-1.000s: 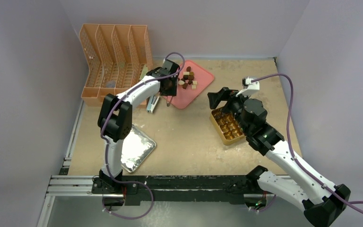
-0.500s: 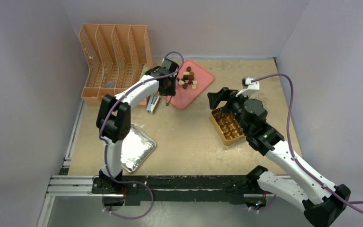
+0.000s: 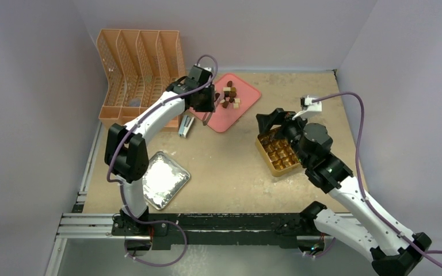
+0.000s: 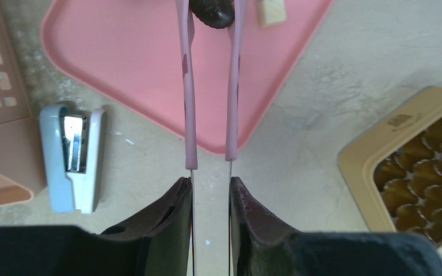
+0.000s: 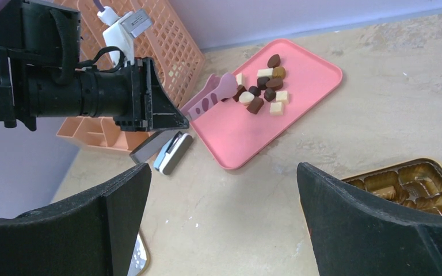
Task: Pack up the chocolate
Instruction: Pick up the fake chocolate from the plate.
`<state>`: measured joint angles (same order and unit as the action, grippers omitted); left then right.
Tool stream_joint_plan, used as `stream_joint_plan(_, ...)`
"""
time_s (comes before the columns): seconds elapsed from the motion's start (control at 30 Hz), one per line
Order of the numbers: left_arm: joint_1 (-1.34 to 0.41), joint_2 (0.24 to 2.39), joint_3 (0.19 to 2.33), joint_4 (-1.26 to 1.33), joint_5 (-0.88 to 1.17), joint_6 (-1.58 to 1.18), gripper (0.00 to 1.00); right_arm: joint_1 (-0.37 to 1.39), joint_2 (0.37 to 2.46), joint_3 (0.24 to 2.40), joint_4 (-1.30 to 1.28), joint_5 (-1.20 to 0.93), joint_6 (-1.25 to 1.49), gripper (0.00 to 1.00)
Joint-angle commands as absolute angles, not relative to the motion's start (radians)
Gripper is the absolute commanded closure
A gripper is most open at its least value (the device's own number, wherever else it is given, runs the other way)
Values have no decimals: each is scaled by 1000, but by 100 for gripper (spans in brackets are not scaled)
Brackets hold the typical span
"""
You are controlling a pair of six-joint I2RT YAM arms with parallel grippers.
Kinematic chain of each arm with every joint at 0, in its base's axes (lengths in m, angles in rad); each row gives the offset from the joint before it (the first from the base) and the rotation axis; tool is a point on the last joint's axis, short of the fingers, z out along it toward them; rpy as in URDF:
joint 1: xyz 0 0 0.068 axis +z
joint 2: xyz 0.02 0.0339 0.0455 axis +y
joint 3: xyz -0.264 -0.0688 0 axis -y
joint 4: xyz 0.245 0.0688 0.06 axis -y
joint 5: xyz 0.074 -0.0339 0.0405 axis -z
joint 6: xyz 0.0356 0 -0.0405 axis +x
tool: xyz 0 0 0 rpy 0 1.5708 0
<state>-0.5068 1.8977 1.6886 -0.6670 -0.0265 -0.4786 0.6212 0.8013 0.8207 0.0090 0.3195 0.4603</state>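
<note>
My left pincer (image 4: 210, 184) is clamped narrow on the pink tongs (image 4: 187, 115), one finger pressed against each arm. The tongs run straight ahead of it over the pink tray (image 4: 121, 57), and their tips straddle one dark piece (image 4: 212, 12) of the chocolate (image 5: 262, 86). The rest of the heap lies on the tray just past the tips, with a cream block (image 4: 271, 11) just right of them.

Left of the fingers a pale blue stapler (image 4: 72, 158) lies on the table, with the orange rack (image 4: 0, 115) beyond it. The gold box (image 4: 380, 144) sits off to the right. Nothing blocks the tongs' line.

My right pincer (image 5: 221, 172) hangs wide with nothing between its fingers, the gold box under its right finger.

Since a second ago the left wrist has crept farther up the table and its elbow has swung left. The right wrist has drifted slightly right.
</note>
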Motion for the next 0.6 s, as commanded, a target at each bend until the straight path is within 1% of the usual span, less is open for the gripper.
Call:
stream_joint_plan(0.0,-536,1827,1688,-570,79,-518,75,619,745,886,13,319,434,1)
stream_joint_plan(0.37,-696,1880,1764,-489,167,-554,75,619,678,914,-25,328,434,1)
stream_joint_plan(0.57,-750,1912,1754,-360,238,-622,75,618,647,912,-29,339,438,1)
